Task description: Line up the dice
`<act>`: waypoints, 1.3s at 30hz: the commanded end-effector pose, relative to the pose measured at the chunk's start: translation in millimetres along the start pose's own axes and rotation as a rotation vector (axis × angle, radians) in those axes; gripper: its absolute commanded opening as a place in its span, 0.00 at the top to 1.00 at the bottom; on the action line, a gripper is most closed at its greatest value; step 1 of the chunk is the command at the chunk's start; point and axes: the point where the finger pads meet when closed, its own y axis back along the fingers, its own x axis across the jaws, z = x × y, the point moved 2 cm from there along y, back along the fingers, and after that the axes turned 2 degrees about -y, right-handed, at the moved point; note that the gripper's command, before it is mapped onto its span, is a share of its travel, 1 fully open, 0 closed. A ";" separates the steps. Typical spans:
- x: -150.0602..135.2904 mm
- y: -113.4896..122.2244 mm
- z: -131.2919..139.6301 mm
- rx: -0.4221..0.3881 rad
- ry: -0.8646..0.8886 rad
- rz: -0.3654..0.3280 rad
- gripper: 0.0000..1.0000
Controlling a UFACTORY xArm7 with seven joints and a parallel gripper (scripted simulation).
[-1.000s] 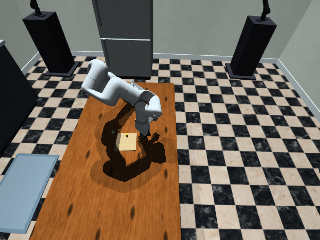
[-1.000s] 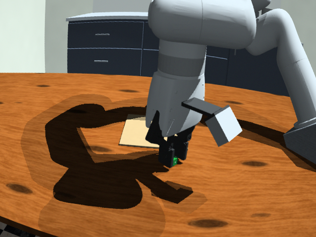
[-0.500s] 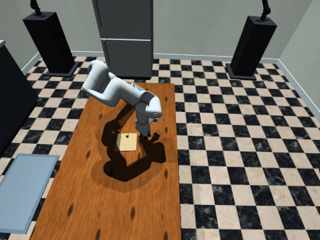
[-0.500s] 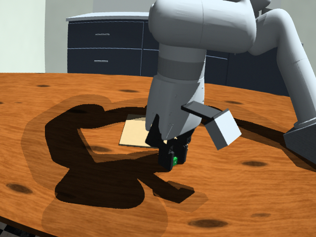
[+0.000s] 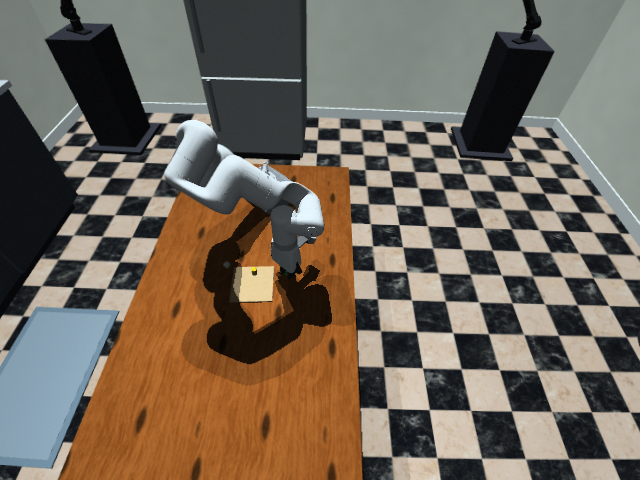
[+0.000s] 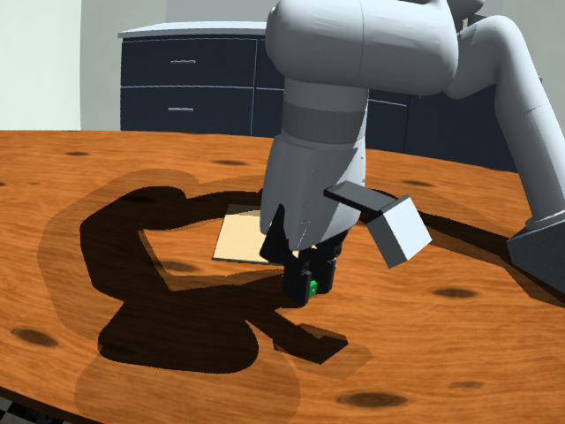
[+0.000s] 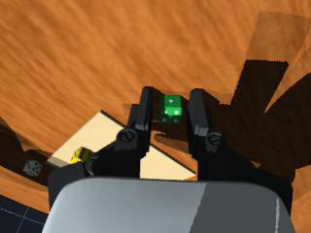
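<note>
A green die (image 7: pixel 171 108) rests on the wooden table just off the right edge of the tan mat (image 5: pixel 252 283); it also shows in the side view (image 6: pixel 312 288). My gripper (image 7: pixel 170 103) is down around it, one finger on each side with a small gap to the die; the fingers stand partly open. The gripper shows low over the table in the side view (image 6: pixel 309 291) and in the overhead view (image 5: pixel 289 272). A yellow die (image 5: pixel 253 270) sits on the mat near its far edge, also in the wrist view (image 7: pixel 81 154). A grey die (image 5: pixel 226 265) lies on the table left of the mat, in shadow.
The mat (image 6: pixel 241 237) lies flat on the table behind the gripper. The arm's dark shadow covers the table around the mat. A fridge (image 5: pixel 248 72), two black pedestals and a dark cabinet stand off the table.
</note>
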 end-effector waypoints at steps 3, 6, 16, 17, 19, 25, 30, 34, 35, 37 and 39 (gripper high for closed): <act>1.1 1.1 -0.4 0.000 0.000 0.003 0.69; 1.1 1.1 -0.4 0.000 0.000 0.003 0.69; 1.1 1.1 -0.4 0.000 0.000 0.003 0.89; 1.1 1.1 -0.4 0.000 0.000 0.003 0.89; 1.1 1.1 -0.4 0.000 0.000 0.003 0.89; 1.1 1.1 -0.4 0.000 0.000 0.003 0.89; 1.1 1.1 -0.4 0.000 0.000 0.003 0.89; 1.1 1.1 -0.4 0.000 0.000 0.003 0.89; 1.1 1.1 -0.4 0.000 0.000 0.003 0.89; 1.1 1.1 -0.4 0.000 0.000 0.003 0.89; 1.1 1.1 -0.4 0.000 0.000 0.003 0.89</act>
